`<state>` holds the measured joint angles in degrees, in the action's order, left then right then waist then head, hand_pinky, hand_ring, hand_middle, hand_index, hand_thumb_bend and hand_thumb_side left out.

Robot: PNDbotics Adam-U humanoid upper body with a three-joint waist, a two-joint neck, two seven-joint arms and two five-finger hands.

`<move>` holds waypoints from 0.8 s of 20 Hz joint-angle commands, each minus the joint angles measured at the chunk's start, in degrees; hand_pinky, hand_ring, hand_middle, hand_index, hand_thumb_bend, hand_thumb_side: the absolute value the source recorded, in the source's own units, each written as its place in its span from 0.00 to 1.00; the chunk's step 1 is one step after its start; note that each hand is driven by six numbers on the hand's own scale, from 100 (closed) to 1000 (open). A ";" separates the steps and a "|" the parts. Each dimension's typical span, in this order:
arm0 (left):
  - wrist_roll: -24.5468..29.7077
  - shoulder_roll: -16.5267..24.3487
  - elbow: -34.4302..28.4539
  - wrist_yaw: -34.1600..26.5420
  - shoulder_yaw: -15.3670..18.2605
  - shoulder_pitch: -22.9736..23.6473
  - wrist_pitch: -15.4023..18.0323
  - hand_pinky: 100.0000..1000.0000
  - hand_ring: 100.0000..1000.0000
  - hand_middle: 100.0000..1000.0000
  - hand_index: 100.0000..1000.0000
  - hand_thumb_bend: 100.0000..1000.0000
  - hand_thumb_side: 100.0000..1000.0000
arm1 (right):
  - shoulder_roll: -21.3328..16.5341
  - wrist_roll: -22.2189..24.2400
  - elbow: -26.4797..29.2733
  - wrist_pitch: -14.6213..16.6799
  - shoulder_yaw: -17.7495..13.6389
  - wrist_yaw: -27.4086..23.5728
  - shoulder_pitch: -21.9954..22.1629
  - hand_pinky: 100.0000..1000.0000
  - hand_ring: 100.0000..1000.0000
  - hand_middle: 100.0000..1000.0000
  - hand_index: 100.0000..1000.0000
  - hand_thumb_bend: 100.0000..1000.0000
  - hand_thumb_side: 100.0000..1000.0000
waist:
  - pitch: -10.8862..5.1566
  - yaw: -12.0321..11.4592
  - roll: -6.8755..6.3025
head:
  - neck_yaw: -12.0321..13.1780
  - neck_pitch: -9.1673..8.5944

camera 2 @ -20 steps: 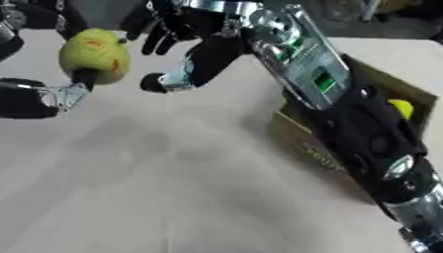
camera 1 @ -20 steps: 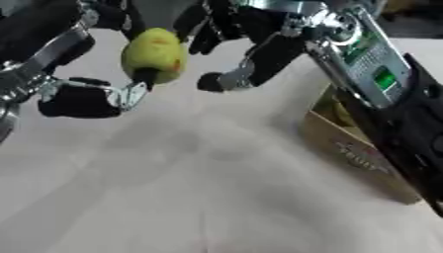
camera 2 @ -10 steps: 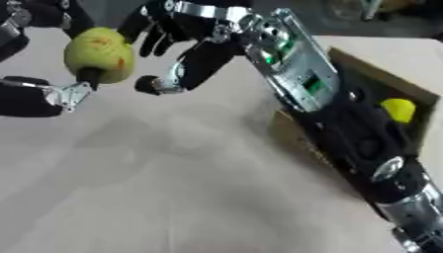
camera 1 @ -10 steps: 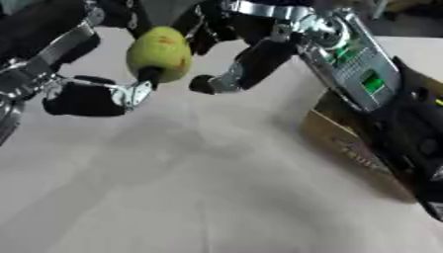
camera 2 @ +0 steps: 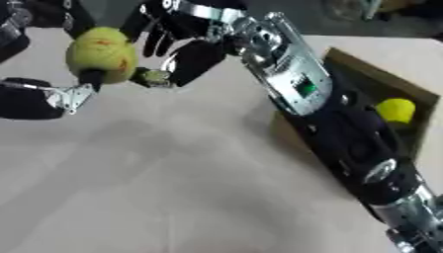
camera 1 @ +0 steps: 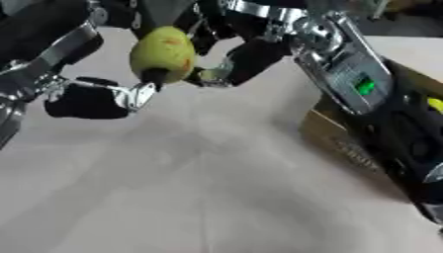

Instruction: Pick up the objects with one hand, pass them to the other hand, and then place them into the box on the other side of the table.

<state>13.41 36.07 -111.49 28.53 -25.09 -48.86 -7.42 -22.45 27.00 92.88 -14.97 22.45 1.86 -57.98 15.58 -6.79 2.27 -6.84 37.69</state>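
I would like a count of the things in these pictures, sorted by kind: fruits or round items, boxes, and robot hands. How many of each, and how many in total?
Yellow-green fruit, held up in the left hand: 1
Small yellow round thing inside the box: 1
Cardboard box: 1
Robot hands: 2, the left hand and the right hand
Total: 5

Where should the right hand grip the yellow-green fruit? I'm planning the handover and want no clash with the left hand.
Probably the fruit's bare right flank and rounded top. The left hand holds it from the lower left, a finger under its bottom, so that side is taken. The right hand, fingers spread beside it, could close in from the right.
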 commanded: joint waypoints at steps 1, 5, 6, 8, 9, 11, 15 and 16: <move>0.24 0.28 -0.37 0.20 0.14 -1.10 -0.23 0.65 0.59 0.54 0.47 0.03 0.15 | -0.12 -1.20 0.87 -0.85 -0.66 -1.44 -1.22 0.69 0.64 0.69 0.73 0.29 0.07 | -2.04 -0.06 0.20 | 0.00 -0.07; 0.25 -0.10 0.08 0.35 0.01 -1.16 -0.27 0.65 0.59 0.54 0.47 0.04 0.15 | 0.00 -1.67 1.07 -1.60 -0.62 -2.51 -1.29 0.69 0.64 0.69 0.74 0.29 0.07 | -2.04 -0.01 0.17 | -0.02 -0.20; 0.23 -0.15 0.19 0.46 -0.01 -1.16 -0.27 0.65 0.59 0.54 0.47 0.04 0.15 | -0.01 -1.60 1.10 -1.69 -0.60 -2.70 -1.28 0.70 0.64 0.69 0.74 0.29 0.07 | -2.04 0.01 0.17 | 0.00 -0.24; 0.10 -0.11 0.47 0.84 0.03 -1.03 -0.32 0.65 0.59 0.54 0.47 0.04 0.14 | -0.16 -1.37 1.18 -1.79 -0.63 -2.96 -1.20 0.70 0.64 0.69 0.74 0.30 0.06 | -2.04 0.08 0.19 | 0.04 -0.29; -0.01 -0.06 0.61 1.04 0.06 -0.93 -0.37 0.65 0.59 0.54 0.47 0.04 0.14 | -0.27 -1.17 1.22 -1.84 -0.67 -3.09 -1.15 0.70 0.65 0.69 0.74 0.31 0.06 | -2.03 0.10 0.19 | 0.07 -0.31; -0.25 0.06 0.87 1.47 0.17 -0.76 -0.50 0.65 0.59 0.54 0.47 0.04 0.14 | -0.52 -0.44 1.46 -1.68 -0.77 -3.25 -1.05 0.72 0.67 0.72 0.76 0.35 0.06 | -2.00 0.15 0.18 | 0.13 -0.38; -0.84 0.46 1.06 2.22 0.52 -0.40 -0.77 0.65 0.59 0.54 0.47 0.04 0.13 | -1.11 1.92 1.97 -0.61 -1.18 -2.99 -0.77 0.74 0.70 0.74 0.79 0.42 0.04 | -1.95 0.25 0.17 | 0.21 -0.42; -1.01 0.57 1.09 2.37 0.63 -0.30 -0.85 0.65 0.59 0.54 0.47 0.04 0.13 | -1.23 2.34 2.04 -0.36 -1.37 -2.88 -0.69 0.74 0.70 0.74 0.80 0.42 0.03 | -1.94 0.28 0.15 | 0.25 -0.44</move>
<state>12.84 35.41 -110.13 30.51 -25.27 -48.58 -8.17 -22.55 28.68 93.60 -15.72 21.99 -0.82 -57.86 15.58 -6.57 2.27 -6.69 37.69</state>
